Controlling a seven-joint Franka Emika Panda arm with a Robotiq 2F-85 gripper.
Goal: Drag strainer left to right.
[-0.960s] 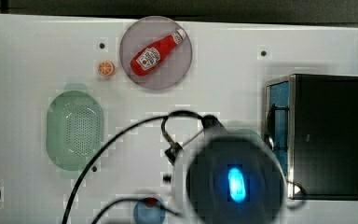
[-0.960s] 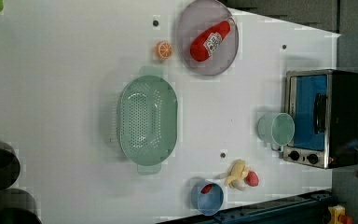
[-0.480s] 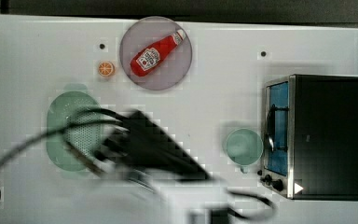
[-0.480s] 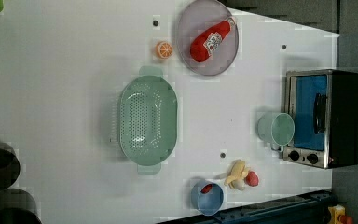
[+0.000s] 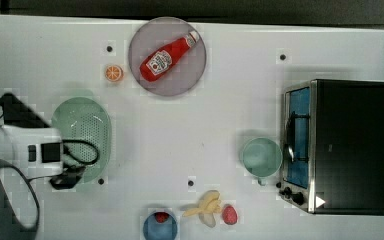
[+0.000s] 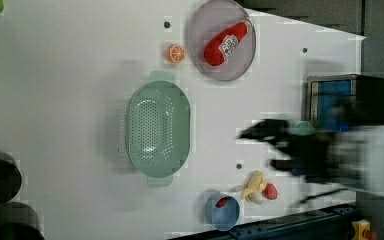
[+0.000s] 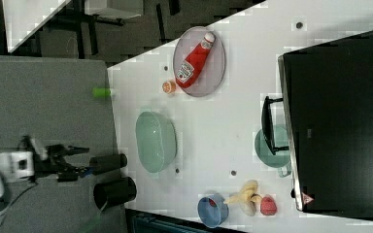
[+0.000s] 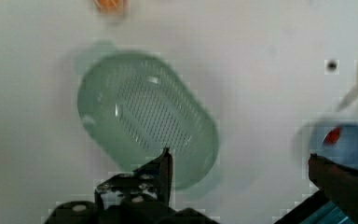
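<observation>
The strainer (image 5: 82, 137) was seen on the desk (image 5: 190, 135) toward the top view's left, untouched. The hand (image 8: 240, 172) was held wide apart above it. One finger should be lowered inside the rim so it can be dragged steadily.

Even, bright light falls on the white table (image 5: 230, 125), which looks nearly washed out, with no strong glare. Shadows are faint: a soft grey one lies beside the strainer (image 6: 157, 129) in the left view, toward the left view's left. The arm (image 6: 340, 150) is smeared by motion blur in the left view, well away from the strainer. In the wrist view the strainer (image 8: 147, 116) is soft-edged and carries small highlights, and the gripper (image 8: 240, 163) in front of it is dark. Blocky compression marks edge the objects.
</observation>
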